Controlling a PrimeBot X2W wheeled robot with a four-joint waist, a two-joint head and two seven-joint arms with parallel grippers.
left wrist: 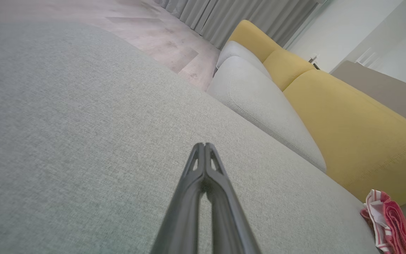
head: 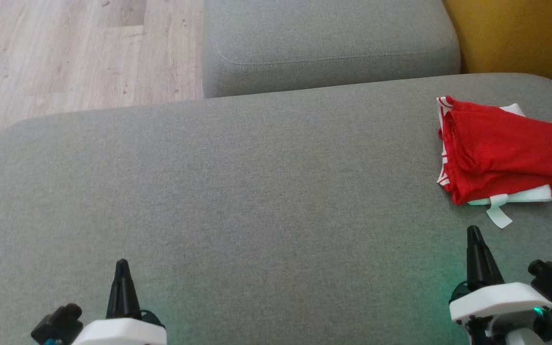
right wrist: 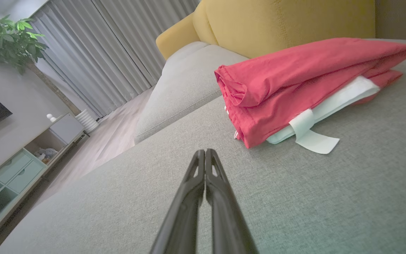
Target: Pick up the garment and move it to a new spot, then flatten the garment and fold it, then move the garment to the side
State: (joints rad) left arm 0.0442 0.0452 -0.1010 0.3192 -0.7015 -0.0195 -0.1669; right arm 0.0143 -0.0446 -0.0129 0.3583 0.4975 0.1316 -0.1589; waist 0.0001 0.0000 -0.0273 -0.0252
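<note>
The garment (head: 501, 148) is a folded red piece with white trim and a white strap, lying at the right side of the grey sofa seat (head: 257, 191). It also appears as the garment (right wrist: 301, 84) in the right wrist view and the garment (left wrist: 388, 222) at the lower right of the left wrist view. My right gripper (head: 473, 235) is shut and empty, a short way in front of the garment. My left gripper (head: 122, 266) is shut and empty at the lower left, far from it. Both sets of fingers meet at their tips in the wrist views, left gripper (left wrist: 204, 145) and right gripper (right wrist: 204, 151).
A second grey cushion (head: 328, 43) lies beyond the seat, with a yellow backrest (head: 520, 33) at the right. Wooden floor (head: 74, 52) is at the far left. A TV cabinet (right wrist: 23, 165), a plant (right wrist: 12, 38) and curtains (right wrist: 111, 53) stand across the room.
</note>
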